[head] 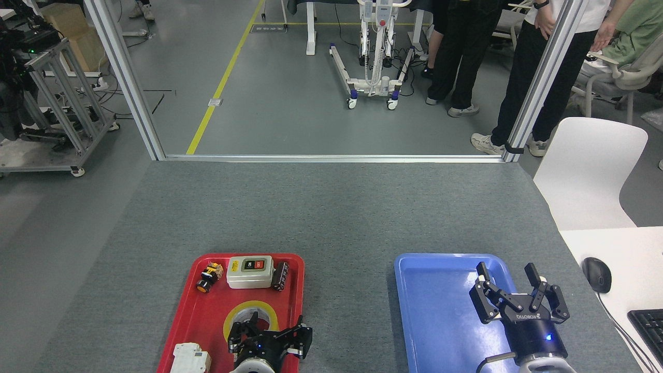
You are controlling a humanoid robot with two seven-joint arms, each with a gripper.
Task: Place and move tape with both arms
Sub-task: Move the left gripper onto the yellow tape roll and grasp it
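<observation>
Bench: grey felt top, red tray (189, 316) at left, blue tray (430, 311) at right
Left gripper (269, 339): low over the near end of the red tray, jaws nearly wide open, one finger inside the tape's hole, whether they grip it I cannot tell
Right gripper (510, 282): over the blue tray's right edge, jaws spread, empty
Tape (235, 313): flat in the red tray, near side hidden by the left gripper
Switch box (250, 271): far end of the red tray, just beyond the tape
Background: two people standing by a metal post
</observation>
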